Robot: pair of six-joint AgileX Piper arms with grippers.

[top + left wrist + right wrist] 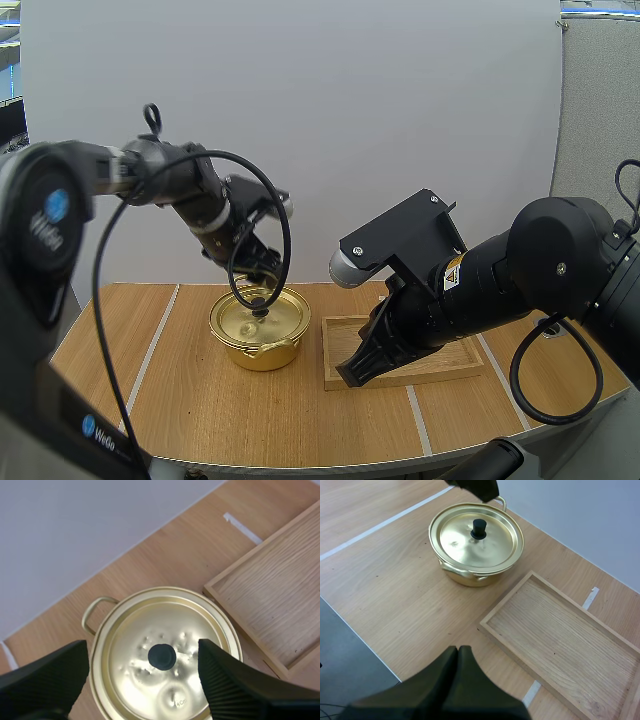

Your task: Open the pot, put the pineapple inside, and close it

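Light wood table [200,400], white wall behind. Left of middle: gold pot [262,352], lid [150,625] on. All looks done: opening, pineapple and closing. Left gripper [144,647] above lid, fingers wide apart, one each side of black knob [161,656], holding nothing. Right of middle: wooden tray [560,645]. Right gripper [458,652] by tray's near edge, fingers pressed together, holding nothing.
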